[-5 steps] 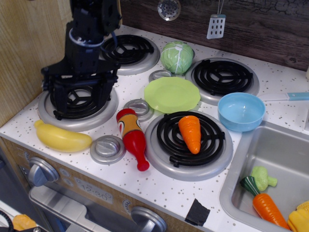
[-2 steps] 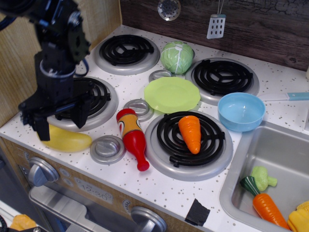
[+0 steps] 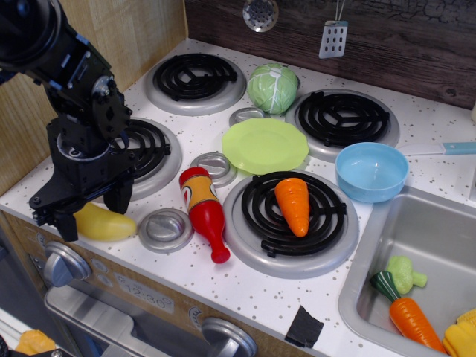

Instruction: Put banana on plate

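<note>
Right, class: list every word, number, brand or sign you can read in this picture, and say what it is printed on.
Oven panel: raised digits, apparently "12:30", too faint to be sure.
Ketchup bottle: a label with a mark, too blurred to read.
Knobs: no readable markings.
Banana, plate, bowl, carrot: no text.

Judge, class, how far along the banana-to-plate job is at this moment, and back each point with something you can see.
Done: the gripper has reached the banana, its open fingers on either side of it.
In hand: the grasp. The banana lies on the counter, apparently not yet clamped.
Left: closing, lifting, and carrying it right to the green plate, which holds nothing.
</note>
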You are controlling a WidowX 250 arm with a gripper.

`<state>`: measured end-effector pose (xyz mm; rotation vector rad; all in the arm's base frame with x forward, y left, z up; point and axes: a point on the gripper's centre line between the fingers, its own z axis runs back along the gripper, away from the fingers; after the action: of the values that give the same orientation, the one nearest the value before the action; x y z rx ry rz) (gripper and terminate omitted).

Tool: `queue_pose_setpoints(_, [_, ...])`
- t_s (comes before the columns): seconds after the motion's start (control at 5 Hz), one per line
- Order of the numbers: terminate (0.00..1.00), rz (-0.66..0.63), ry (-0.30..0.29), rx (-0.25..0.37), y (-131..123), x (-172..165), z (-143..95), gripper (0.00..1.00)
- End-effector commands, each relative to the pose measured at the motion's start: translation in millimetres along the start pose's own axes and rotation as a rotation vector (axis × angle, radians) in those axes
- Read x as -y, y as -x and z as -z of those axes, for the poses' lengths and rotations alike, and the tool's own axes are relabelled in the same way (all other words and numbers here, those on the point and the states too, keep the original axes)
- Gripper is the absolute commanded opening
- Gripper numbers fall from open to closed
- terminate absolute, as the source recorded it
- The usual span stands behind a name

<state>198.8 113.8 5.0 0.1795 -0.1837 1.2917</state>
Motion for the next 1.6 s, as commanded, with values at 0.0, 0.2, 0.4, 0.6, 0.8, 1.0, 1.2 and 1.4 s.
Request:
queue_pose_setpoints(0.0, [0.00,0.017,0.001,0.033,-3,10,-19,0.00])
queue_pose_setpoints(0.2, [0.00,0.092,-0.016,0.096,2,25,-64,0.00])
queue_pose_setpoints(0.4, [0.00,0.182,-0.017,0.123,9,61,-103,0.00])
queue_pose_setpoints(0.6, [0.00,0.237,0.048,0.158,15,101,-106,0.00])
queue_pose_setpoints(0.8, [0.00,0.274,0.109,0.150,18,139,-99,0.00])
queue_pose_setpoints(1.0, [0.00,0.268,0.166,0.132,33,170,-84,0.00])
queue_pose_setpoints(1.2, [0.00,0.283,0.241,0.095,47,189,-66,0.00])
queue_pose_setpoints(1.4, [0.00,0.255,0.295,0.070,59,197,-55,1.00])
